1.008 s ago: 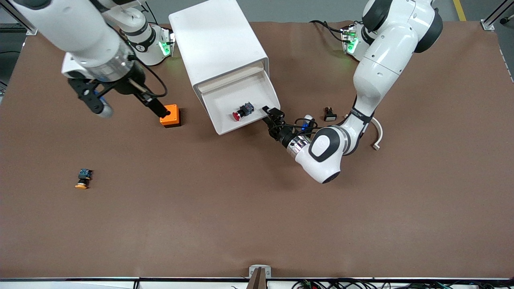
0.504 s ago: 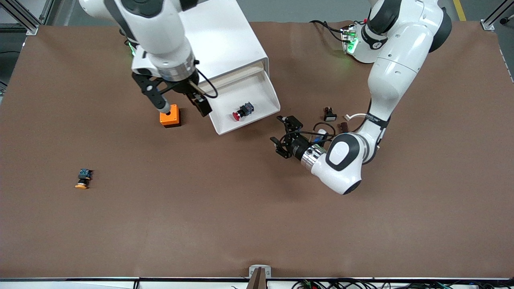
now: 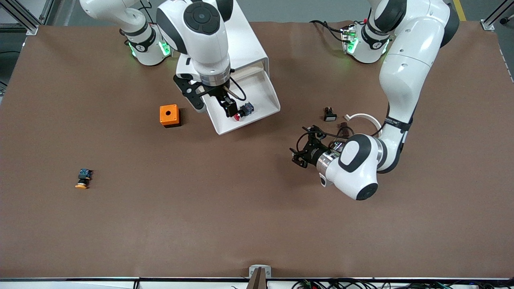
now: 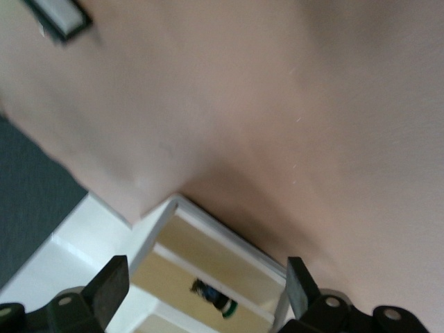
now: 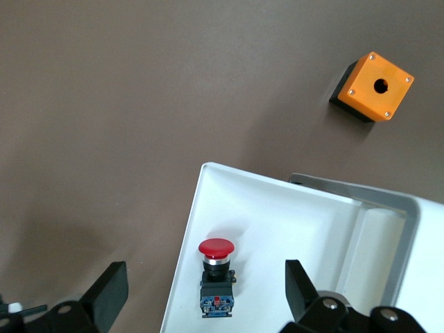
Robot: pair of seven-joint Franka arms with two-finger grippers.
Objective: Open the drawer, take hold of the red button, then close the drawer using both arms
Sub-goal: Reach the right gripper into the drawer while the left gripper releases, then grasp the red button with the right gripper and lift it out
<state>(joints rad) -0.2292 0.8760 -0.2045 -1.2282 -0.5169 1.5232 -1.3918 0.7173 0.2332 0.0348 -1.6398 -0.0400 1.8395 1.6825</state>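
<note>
Within the last second the left gripper (image 3: 304, 151) had let go of the drawer (image 3: 257, 105) and backed away over the bare table, its fingers spread and empty. The right gripper (image 3: 213, 102) had swung in from over the orange box (image 3: 169, 115) to hang above the drawer, fingers wide apart with nothing between them. The drawer stood pulled out of the cabinet (image 3: 217, 44) with the button (image 5: 216, 274) lying in it, so opening looked done and the grab seemed next.
</note>
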